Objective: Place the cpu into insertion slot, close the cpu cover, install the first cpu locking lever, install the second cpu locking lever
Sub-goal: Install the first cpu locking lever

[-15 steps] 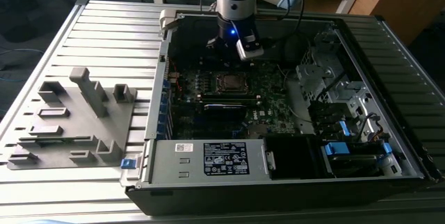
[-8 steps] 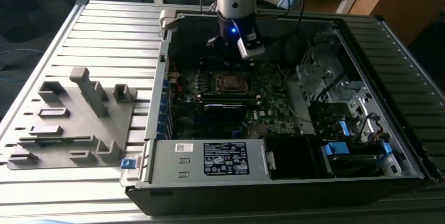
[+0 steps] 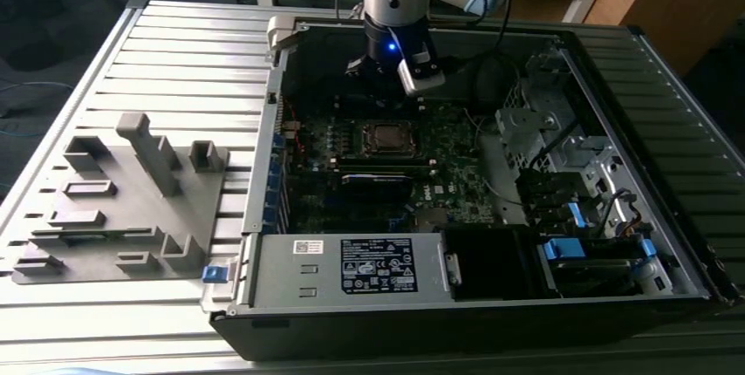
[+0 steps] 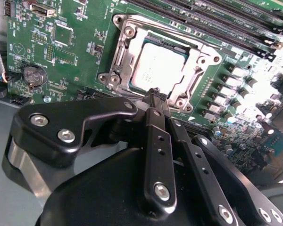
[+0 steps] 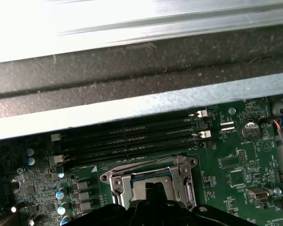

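Note:
The cpu (image 4: 161, 66) lies flat in the insertion slot (image 4: 120, 70), its silver-grey top showing through the square opening of the cpu cover (image 4: 198, 49). The cover lies down over the slot, framing the chip. My gripper (image 4: 156, 95) hangs just above the slot's edge, its two black fingers (image 4: 153, 127) pressed together, shut with nothing between them. In the exterior view the gripper (image 3: 379, 70) hovers inside the open computer case, beyond the slot (image 3: 388, 137). The first wrist view has the slot's silver frame (image 5: 114, 181) right past the gripper's dark tip (image 5: 153, 190).
Long black memory slots (image 5: 132, 141) run beside the socket, and a round coin battery (image 4: 32, 75) sits on the green board. The case's metal walls (image 3: 279, 87) ring the board. A grey fixture tray (image 3: 117, 209) rests on the ribbed table at the exterior view's left.

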`<state>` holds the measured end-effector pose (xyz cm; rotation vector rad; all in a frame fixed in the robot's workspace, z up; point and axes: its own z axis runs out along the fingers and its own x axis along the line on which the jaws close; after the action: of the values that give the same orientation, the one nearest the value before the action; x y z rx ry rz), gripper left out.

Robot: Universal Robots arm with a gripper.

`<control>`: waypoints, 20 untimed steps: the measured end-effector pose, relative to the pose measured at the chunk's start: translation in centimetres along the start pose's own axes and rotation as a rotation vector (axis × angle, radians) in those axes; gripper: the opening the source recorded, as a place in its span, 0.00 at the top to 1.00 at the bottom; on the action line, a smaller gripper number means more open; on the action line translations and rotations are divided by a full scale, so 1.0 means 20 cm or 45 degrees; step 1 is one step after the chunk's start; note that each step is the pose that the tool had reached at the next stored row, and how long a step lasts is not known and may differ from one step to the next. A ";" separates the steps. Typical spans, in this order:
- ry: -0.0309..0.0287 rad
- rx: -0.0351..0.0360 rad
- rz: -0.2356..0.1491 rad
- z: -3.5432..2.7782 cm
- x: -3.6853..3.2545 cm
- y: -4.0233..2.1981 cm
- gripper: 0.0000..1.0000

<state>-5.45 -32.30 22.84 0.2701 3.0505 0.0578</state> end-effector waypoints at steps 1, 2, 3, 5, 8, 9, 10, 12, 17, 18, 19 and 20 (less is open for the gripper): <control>0.0000 0.0000 0.000 0.000 0.000 0.000 0.89; 0.0000 0.0000 0.000 0.000 0.000 0.000 0.89; 0.0000 0.0000 0.000 0.000 0.000 0.000 0.89; 0.0000 0.0000 0.000 0.000 0.000 0.000 0.89; 0.0002 0.0002 0.000 -0.001 0.000 -0.002 0.89; 0.0003 0.0003 0.000 -0.001 -0.001 -0.004 0.89; 0.0001 -0.0001 0.000 -0.001 -0.002 -0.008 0.89; 0.0002 -0.0004 0.000 -0.001 -0.004 -0.021 0.89; 0.0002 -0.0009 0.000 0.000 -0.010 -0.055 0.89; 0.0002 -0.0008 0.000 0.000 -0.011 -0.062 0.89; 0.0002 -0.0006 0.000 0.000 -0.012 -0.069 0.89; 0.0002 -0.0007 0.000 0.001 -0.013 -0.076 0.89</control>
<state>-5.45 -33.85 22.78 0.2701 3.0506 0.0587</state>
